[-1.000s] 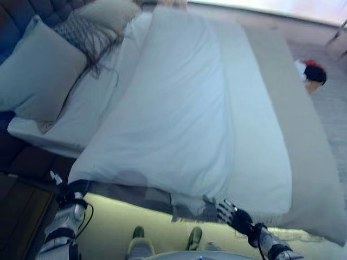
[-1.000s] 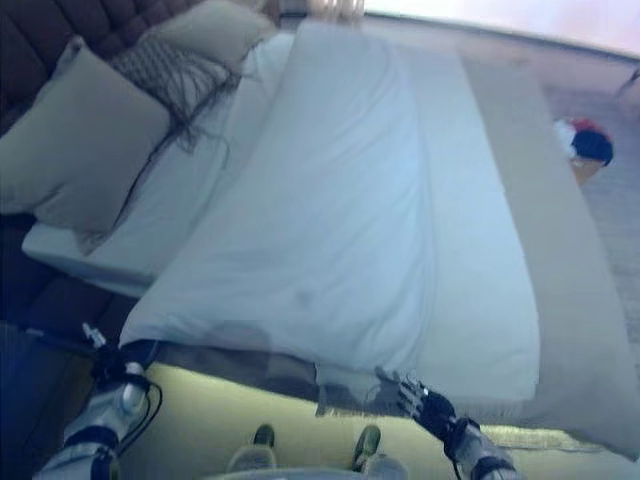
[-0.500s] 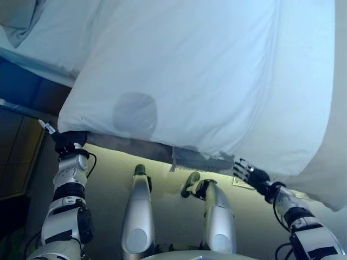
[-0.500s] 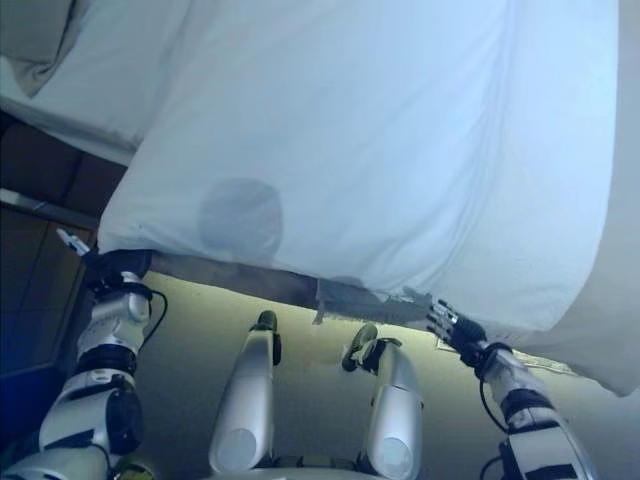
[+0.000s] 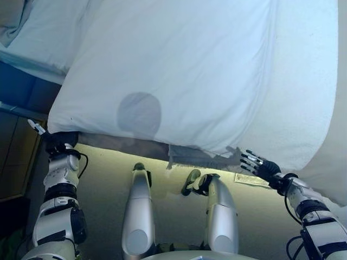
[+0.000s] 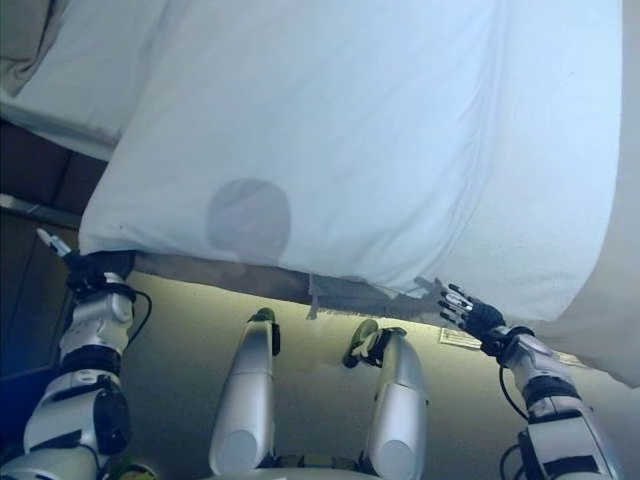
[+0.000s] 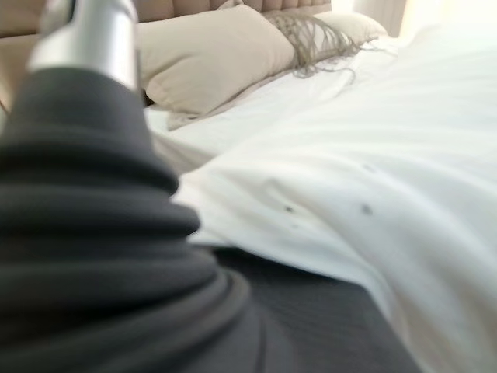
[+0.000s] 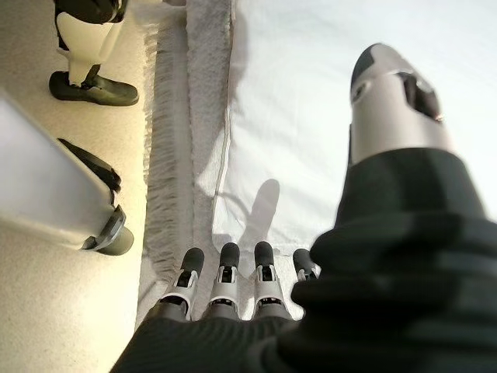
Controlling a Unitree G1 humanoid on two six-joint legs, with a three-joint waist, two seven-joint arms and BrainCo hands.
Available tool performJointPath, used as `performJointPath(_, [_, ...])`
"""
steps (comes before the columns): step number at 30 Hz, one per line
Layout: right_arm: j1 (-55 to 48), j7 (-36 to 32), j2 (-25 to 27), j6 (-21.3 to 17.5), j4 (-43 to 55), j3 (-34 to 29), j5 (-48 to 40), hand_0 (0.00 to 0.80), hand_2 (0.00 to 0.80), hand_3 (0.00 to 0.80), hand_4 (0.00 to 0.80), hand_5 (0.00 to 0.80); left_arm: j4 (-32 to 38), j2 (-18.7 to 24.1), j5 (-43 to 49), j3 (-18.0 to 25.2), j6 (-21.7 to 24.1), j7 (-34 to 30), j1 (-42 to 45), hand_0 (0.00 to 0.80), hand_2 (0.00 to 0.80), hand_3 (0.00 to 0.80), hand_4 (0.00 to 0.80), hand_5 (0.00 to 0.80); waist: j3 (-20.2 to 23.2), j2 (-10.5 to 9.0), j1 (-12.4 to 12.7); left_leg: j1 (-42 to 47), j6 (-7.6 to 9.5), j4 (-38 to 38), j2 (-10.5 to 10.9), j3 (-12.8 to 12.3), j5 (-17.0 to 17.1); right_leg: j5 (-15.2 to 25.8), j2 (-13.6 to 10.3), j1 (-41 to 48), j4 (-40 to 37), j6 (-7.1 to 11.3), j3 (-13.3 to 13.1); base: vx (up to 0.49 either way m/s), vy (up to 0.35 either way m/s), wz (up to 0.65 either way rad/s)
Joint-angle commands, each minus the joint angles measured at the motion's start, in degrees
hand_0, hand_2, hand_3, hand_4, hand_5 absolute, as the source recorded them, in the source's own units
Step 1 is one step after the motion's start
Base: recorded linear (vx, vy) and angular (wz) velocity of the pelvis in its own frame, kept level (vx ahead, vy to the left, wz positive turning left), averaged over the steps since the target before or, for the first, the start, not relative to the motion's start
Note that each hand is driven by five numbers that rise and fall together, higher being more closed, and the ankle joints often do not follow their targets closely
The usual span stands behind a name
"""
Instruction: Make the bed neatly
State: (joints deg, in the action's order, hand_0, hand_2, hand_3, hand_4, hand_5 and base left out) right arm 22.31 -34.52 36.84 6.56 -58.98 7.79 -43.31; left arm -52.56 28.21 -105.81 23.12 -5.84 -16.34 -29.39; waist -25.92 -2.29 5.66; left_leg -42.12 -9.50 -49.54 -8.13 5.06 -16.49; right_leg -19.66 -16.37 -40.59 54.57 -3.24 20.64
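A white duvet [image 5: 179, 70] covers the bed, and its near edge hangs over the bed's side. My left hand [image 5: 57, 142] is right under the duvet's near left corner; in the left wrist view only its dark cover [image 7: 93, 233] shows against the duvet [image 7: 373, 171]. My right hand [image 5: 259, 165] is open with straight, spread fingers [image 8: 225, 268], just below the duvet's near edge on the right. It hovers over a grey fringed blanket [image 8: 182, 155] and the white cloth [image 8: 295, 116].
A grey strip of blanket [image 5: 190, 154] shows under the duvet's edge. Beige pillows [image 7: 210, 54] and a fringed cushion [image 7: 311, 31] lie at the headboard. A dark bedside unit [image 5: 16, 157] stands at left. Pale floor [image 5: 103, 179] lies beside the bed.
The camera has tilted down to the bed's near edge. My left hand and the duvet corner have shifted left. My right hand has moved right along the edge and stays open.
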Motion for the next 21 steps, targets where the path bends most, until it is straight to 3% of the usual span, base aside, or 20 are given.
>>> performJointPath(1, [-3.80,-1.47,1.86,-1.05,-4.50,-0.17,1.69,0.000,0.000,0.000,0.000,0.000,-7.65,23.05,-7.19,22.86,12.34,-2.16,13.18,0.000,0.000,0.000,0.000,0.000,3.51,-0.20,6.39,-1.94,9.38,-1.76,5.26,-4.19,-2.26,2.42,-2.19,0.06,-1.14,5.90,-6.74,0.000,0.000,0.00])
performJointPath(8, [-3.48,-1.70,2.95,-0.73,-4.17,-0.90,2.43,0.000,0.000,0.000,0.000,0.000,-12.51,22.86,-7.19,20.78,3.22,-6.54,12.75,0.000,0.000,0.000,0.000,0.000,3.65,-0.68,6.04,-4.51,9.54,-3.70,5.09,-3.80,-2.35,2.19,-2.10,-2.37,0.80,5.75,-7.31,-0.001,0.000,0.01])
performJointPath(13, [-2.67,-0.75,3.07,0.20,-1.41,-0.49,0.75,0.000,0.000,0.000,0.000,0.000,-12.27,19.81,-7.19,15.11,-6.19,-13.26,12.45,0.000,0.000,0.000,0.000,0.000,3.62,-1.46,5.98,-6.98,9.64,-6.22,4.94,-3.36,-2.85,1.56,-1.96,-4.63,3.17,5.40,-7.56,-0.005,-0.007,0.03])
performJointPath(21, [-2.98,0.47,0.94,-0.62,0.95,-0.45,-0.56,0.000,0.000,0.000,0.000,0.000,-9.82,13.65,-7.19,5.92,-12.22,-17.92,11.34,0.000,0.000,0.000,0.000,0.000,3.51,-3.21,6.03,-8.84,9.41,-7.41,4.42,-2.50,-2.86,1.85,-1.31,-5.60,3.68,5.47,-6.96,0.019,-0.084,0.07])
